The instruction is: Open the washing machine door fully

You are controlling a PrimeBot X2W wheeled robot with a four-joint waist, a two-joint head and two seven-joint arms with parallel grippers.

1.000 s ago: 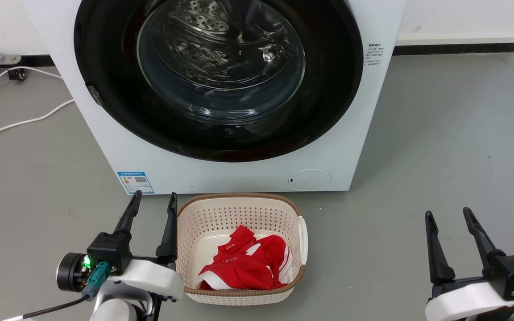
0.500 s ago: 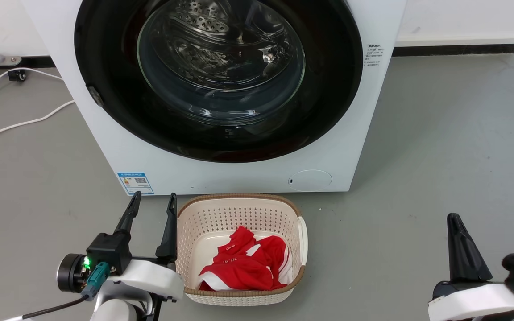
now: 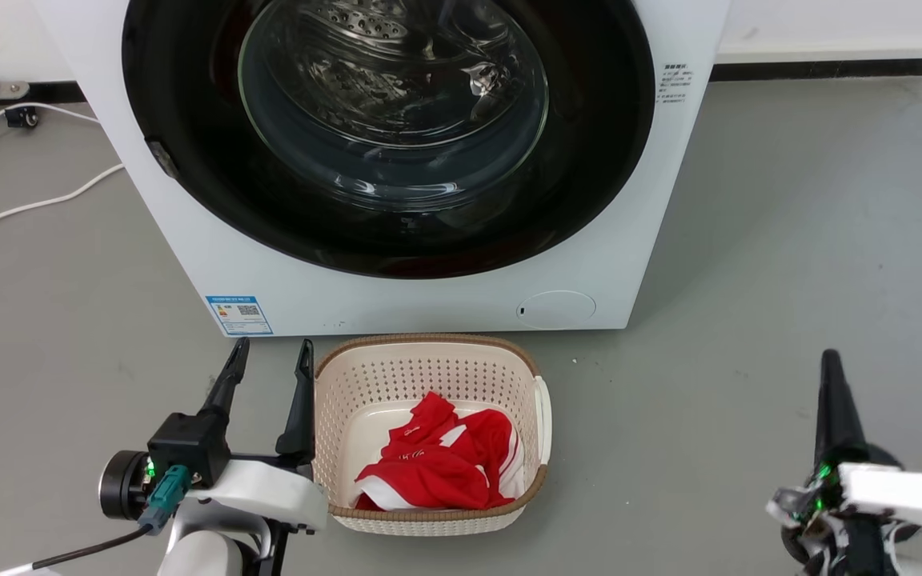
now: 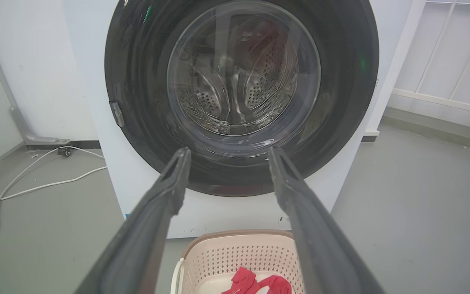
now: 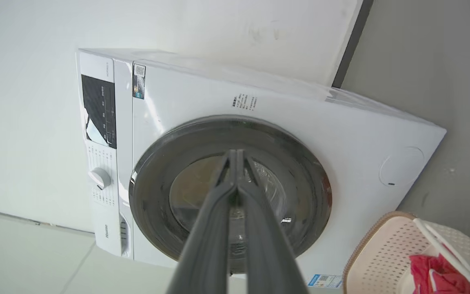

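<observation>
So the big round glossy black washing machine door (image 3: 389, 120) with the bulging glass window sits shut, flush against the boxy white front-loading washing machine (image 3: 397, 308), and neither arm touches it. The left claw (image 3: 273, 346) hangs low with its fingers spread wide, just beside the cream perforated plastic basket (image 3: 429, 342) holding a red garment (image 3: 429, 468). I'd guess it's parked out of the way. The right claw (image 5: 235, 154) is pinched completely closed on nothing and rolled sideways, probably so the two fingers work as one slim hook. There's a small grey tab (image 3: 161, 156) on the door's left edge, likely the spot to pull. The basket's rim sits below the door, so the swing looks unobstructed.
</observation>
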